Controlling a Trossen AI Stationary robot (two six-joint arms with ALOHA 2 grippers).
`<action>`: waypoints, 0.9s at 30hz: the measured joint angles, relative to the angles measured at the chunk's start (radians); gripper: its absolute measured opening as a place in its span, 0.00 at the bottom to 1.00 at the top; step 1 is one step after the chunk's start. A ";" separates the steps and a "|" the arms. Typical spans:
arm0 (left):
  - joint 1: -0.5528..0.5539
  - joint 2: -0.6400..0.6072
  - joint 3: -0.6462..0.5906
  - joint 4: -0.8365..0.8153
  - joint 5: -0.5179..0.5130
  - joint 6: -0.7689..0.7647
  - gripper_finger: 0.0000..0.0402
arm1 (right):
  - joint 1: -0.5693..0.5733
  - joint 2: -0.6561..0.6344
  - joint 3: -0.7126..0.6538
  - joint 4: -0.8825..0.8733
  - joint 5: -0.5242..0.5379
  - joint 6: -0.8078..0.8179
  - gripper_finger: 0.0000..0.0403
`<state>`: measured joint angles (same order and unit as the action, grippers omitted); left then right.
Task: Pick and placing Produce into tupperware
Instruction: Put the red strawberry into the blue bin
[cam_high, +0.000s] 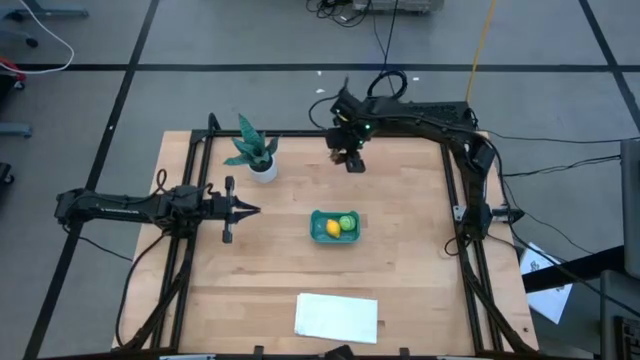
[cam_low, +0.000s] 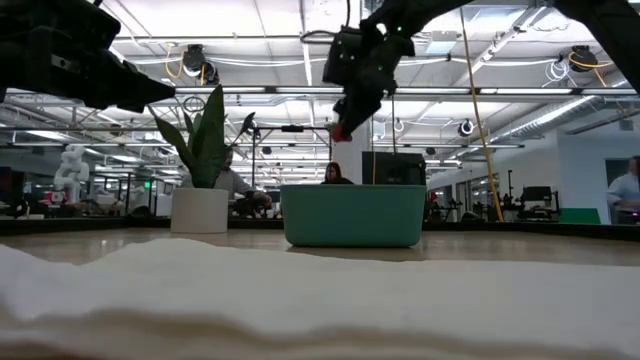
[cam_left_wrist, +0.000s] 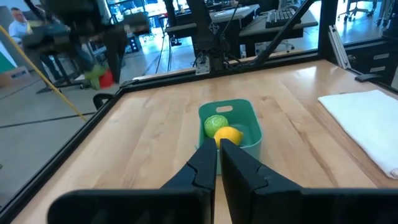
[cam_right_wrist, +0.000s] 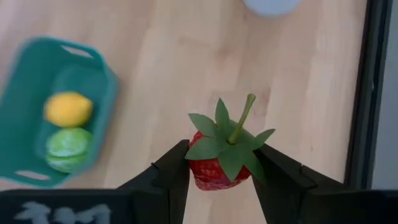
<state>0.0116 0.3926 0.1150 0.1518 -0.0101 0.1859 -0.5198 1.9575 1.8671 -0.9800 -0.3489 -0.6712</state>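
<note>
The teal tupperware (cam_high: 334, 226) sits mid-table with the light green ball (cam_high: 346, 222) and the yellow lemon-like piece (cam_high: 332, 229) inside; both also show in the tupperware (cam_right_wrist: 43, 112) in the right wrist view. My right gripper (cam_high: 350, 158) hangs high over the far part of the table, shut on a red strawberry-like piece (cam_right_wrist: 214, 168) with green leaves and stem. My left gripper (cam_high: 252, 209) is shut and level, left of the tupperware (cam_left_wrist: 233, 124), touching nothing. My right gripper pinches the red strawberry-like piece by its two sides (cam_right_wrist: 198, 169) between the fingers (cam_right_wrist: 174, 171), pointing down from above. The piece is lifted clear of the table, its leafy stem end (cam_right_wrist: 239, 121) standing out beyond the fingers; it shows red below the gripper (cam_low: 340, 130) in the low view.
A potted green plant (cam_high: 258, 152) stands on the far left part of the table. A flat white sheet (cam_high: 337, 316) lies near the near edge, filling the foreground of the low view. Black frame rails (cam_high: 470, 250) run along the table's sides. People show in the room beyond.
</note>
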 joint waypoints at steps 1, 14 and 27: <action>0.000 0.000 0.000 0.000 0.000 -0.005 0.06 | 0.000 -0.012 0.000 0.001 -0.022 0.001 0.35; 0.000 0.000 0.000 0.000 0.000 -0.012 0.06 | 0.005 -0.103 0.000 -0.062 -0.046 0.031 0.35; 0.000 0.000 0.000 -0.001 0.000 -0.012 0.06 | 0.018 -0.189 0.000 -0.077 -0.042 0.047 0.35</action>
<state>0.0115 0.3924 0.1150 0.1507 -0.0101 0.1738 -0.5022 1.7686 1.8671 -1.0573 -0.3913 -0.6244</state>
